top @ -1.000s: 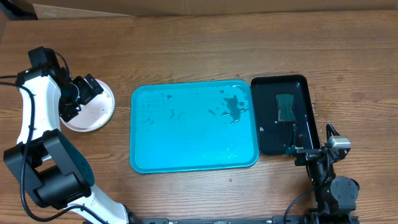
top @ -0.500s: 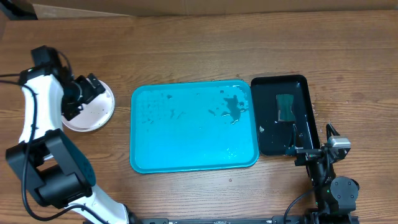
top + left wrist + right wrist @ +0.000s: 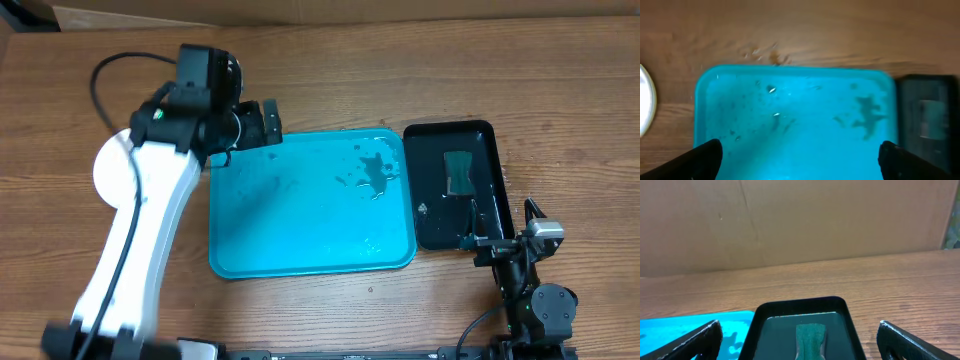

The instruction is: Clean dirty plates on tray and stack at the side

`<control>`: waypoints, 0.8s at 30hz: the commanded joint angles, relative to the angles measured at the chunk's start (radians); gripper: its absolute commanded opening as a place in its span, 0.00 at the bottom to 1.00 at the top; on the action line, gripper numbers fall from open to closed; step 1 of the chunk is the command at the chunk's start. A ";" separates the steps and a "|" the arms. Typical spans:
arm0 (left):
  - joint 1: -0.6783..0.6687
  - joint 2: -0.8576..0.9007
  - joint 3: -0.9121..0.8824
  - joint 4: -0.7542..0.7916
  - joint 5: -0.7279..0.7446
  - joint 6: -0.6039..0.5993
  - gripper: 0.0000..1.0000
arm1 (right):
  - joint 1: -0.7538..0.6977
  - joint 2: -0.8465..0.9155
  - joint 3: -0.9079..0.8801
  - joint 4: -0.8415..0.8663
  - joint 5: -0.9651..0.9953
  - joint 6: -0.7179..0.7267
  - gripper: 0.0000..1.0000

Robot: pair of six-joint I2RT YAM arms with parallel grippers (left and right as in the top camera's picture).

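Note:
The turquoise tray lies mid-table, wet-spotted, with a dark puddle near its far right corner and no plate on it. The plates sit stacked on the wood to its left, mostly hidden under my left arm; only a white rim shows in the left wrist view. My left gripper hovers open over the tray's far left corner, empty, the tray filling the space between its fingers. At the near right my right gripper hangs open and empty, facing the black tray.
A narrow glossy black tray stands against the turquoise tray's right side, holding a green sponge in water. The sponge lies between my right fingers' line of sight. A cardboard wall backs the table.
My left arm has swung right from the plate stack to above the tray's far left corner, still open and empty. The right arm has not moved.

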 commanded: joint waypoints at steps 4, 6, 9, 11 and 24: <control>0.022 -0.254 -0.003 -0.003 -0.006 0.022 1.00 | 0.009 -0.011 -0.010 0.005 0.010 -0.003 1.00; 0.057 -0.323 -0.017 -0.003 -0.005 0.022 1.00 | 0.009 -0.011 -0.010 0.005 0.010 -0.003 1.00; 0.122 -0.429 -0.071 0.027 -0.069 0.022 1.00 | 0.009 -0.011 -0.010 0.005 0.010 -0.003 1.00; 0.165 -0.518 -0.151 0.047 -0.113 0.022 1.00 | 0.009 -0.011 -0.010 0.005 0.010 -0.003 1.00; 0.233 -1.219 -0.939 0.694 -0.190 0.021 1.00 | 0.009 -0.011 -0.010 0.005 0.010 -0.003 1.00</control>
